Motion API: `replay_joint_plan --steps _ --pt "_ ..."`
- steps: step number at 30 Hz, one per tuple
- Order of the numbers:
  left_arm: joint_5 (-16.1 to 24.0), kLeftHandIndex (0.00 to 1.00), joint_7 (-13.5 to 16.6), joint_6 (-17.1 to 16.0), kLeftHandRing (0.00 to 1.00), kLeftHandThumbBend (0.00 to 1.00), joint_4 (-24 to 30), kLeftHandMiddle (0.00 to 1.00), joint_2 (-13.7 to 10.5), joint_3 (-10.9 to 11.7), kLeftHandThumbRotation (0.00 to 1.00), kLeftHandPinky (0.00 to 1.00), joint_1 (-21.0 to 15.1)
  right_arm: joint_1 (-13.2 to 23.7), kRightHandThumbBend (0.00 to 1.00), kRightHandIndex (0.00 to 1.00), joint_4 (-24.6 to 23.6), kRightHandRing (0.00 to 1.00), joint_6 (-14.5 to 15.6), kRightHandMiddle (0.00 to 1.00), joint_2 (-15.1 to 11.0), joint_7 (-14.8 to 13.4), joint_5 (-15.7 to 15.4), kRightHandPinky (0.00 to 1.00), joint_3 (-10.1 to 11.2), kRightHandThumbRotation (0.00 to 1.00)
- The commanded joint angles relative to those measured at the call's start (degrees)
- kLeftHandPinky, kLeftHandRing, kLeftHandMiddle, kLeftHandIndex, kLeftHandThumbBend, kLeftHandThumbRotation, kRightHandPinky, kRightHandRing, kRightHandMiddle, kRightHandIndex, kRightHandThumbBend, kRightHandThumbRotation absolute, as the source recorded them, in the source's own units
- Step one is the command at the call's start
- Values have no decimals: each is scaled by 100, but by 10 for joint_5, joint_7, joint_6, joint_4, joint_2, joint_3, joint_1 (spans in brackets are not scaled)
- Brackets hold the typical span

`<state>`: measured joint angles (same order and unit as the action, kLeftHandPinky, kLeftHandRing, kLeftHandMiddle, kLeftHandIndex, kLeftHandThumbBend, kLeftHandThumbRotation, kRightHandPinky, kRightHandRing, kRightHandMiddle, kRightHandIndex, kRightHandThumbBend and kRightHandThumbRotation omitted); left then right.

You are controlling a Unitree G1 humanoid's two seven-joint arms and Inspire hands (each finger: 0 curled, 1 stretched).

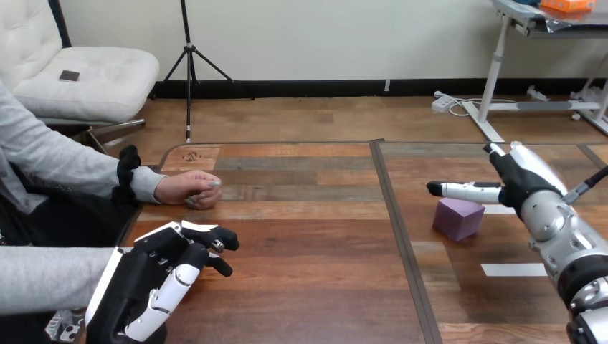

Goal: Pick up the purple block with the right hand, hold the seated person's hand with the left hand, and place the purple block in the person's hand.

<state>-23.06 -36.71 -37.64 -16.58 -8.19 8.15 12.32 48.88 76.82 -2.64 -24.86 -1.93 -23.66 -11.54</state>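
Purple block point(458, 218) — on table point(308, 236); right hand point(520, 183) near (fingers straight)

Your right hand point(527, 185) faces away, its back hiding most fingers; the person's near arm point(43, 276) is cut off at the left edge.

Matte purple cube block point(458, 218), plain w/ no pattern, nr the right edge of the wooden plank table point(308, 236). Table top is a patchwork of browns (reddish, tan, grey-brown) w/ grain streaks and a dark seam running front to back thru the middle; flat white tape strips point(514, 269) by its right edge. Robot's right hand point(516, 183) and left hand point(161, 279) are black w/ white shells, fingers black-and-white; right forearm point(563, 233) is silver.
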Motion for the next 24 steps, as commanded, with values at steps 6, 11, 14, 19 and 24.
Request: replay_joint_plan --steps 6,11,14,19,24 --pt "-4 48 5 -1 64 55 15 62 -2 4 53 47 -28 7 100 98 -6 98 -1 98 9 2 -1 87 -2 58" --pt "-1 48 5 -4 64 56 14 61 -3 4 53 47 -29 5 100 98 -7 98 -3 98 10 10 0 86 -3 60" --pt "1 48 8 -6 64 56 14 61 -2 5 53 47 -29 4 100 99 -6 98 -1 99 12 14 1 85 -1 62" --pt "2 48 11 -7 63 56 14 61 -2 5 53 47 -28 2 100 98 -7 96 -1 98 14 14 1 84 -1 63" --pt "3 48 12 -12 63 54 13 61 -1 5 54 46 -28 0 100 98 -7 95 3 97 18 11 1 82 -1 64"
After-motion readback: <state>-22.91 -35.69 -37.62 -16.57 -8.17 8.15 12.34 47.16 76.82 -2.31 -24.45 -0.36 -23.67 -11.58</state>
